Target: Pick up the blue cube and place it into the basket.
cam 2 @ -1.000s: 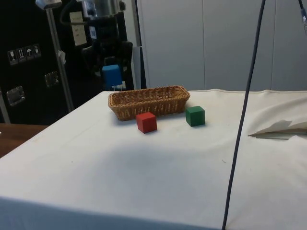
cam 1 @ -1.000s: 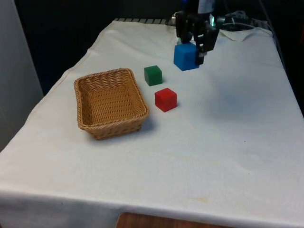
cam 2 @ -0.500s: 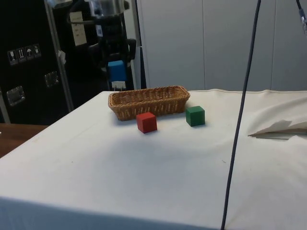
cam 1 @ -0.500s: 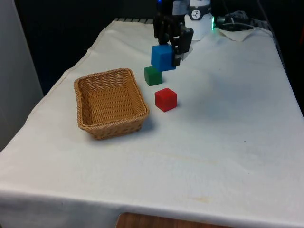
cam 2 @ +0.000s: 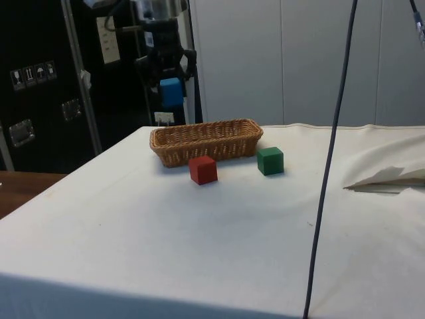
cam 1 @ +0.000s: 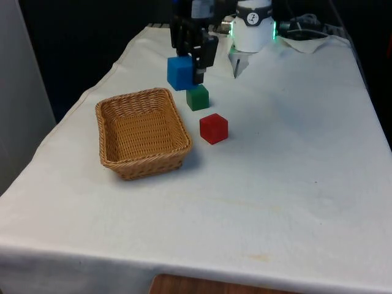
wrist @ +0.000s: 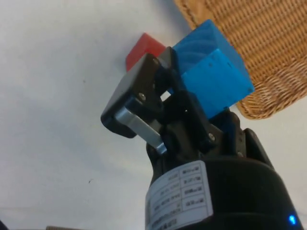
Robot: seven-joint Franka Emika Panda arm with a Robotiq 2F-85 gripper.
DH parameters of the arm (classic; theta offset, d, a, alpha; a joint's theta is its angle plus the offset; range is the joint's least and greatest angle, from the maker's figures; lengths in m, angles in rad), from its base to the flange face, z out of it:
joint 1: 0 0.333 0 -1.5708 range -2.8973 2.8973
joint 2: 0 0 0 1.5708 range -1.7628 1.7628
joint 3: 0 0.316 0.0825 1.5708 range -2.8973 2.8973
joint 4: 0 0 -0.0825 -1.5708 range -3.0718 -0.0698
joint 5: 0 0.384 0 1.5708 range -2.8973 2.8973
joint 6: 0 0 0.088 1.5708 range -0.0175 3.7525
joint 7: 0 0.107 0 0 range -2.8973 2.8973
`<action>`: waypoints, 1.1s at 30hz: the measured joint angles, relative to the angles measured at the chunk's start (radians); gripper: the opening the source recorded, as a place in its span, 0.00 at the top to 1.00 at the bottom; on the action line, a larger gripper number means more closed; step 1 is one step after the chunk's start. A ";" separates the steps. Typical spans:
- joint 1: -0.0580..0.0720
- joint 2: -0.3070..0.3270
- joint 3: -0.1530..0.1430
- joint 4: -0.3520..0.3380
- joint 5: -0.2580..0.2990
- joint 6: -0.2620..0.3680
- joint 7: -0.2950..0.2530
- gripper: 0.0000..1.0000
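Observation:
My black gripper (cam 1: 184, 72) is shut on the blue cube (cam 1: 179, 73) and holds it in the air, above the cloth just to the front view's right of the wicker basket (cam 1: 142, 131). From the side, the blue cube (cam 2: 170, 92) hangs well above the basket (cam 2: 206, 140). In the wrist view the blue cube (wrist: 213, 72) sits clamped between the fingers (wrist: 144, 91), with the basket (wrist: 249, 43) beside it.
A green cube (cam 1: 197, 97) and a red cube (cam 1: 213, 128) stand on the cloth to the front view's right of the basket. They are also the green cube (cam 2: 270, 160) and red cube (cam 2: 203, 169) seen from the side. The red cube (wrist: 144, 48) peeks past one finger.
The gripper has carried the blue cube steadily toward the front view's left, from out to the right of the other cubes to the basket's right side. The other cubes and the basket have stayed put.

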 measured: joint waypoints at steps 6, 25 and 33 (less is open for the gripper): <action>-0.005 0.000 -0.025 -0.004 0.001 0.016 -0.048 0.95; -0.015 0.035 -0.086 -0.049 0.022 0.122 -0.199 0.95; -0.023 0.087 -0.129 -0.053 0.083 0.164 -0.295 0.95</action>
